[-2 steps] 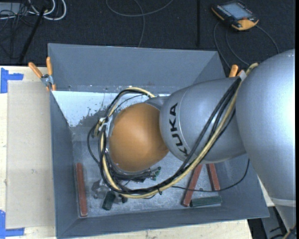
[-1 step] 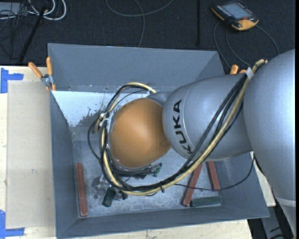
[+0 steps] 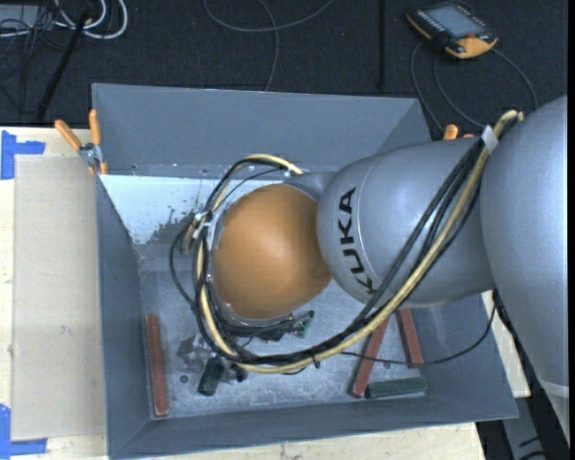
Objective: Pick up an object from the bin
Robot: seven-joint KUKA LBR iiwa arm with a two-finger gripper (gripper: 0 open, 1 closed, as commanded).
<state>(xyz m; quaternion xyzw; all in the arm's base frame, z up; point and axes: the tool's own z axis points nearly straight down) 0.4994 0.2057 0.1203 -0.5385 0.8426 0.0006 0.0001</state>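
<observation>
Red-brown stick (image 3: 155, 367) lay by the left wall of the bin (image 3: 116, 305), just left of the gripper (image 3: 211, 372), whose grip state could not be told.

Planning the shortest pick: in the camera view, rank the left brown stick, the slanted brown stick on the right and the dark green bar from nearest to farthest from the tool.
1. Left brown stick, just left of the tool.
2. Slanted brown stick, off to its right.
3. Dark green bar, lower right corner, beyond that stick.
</observation>
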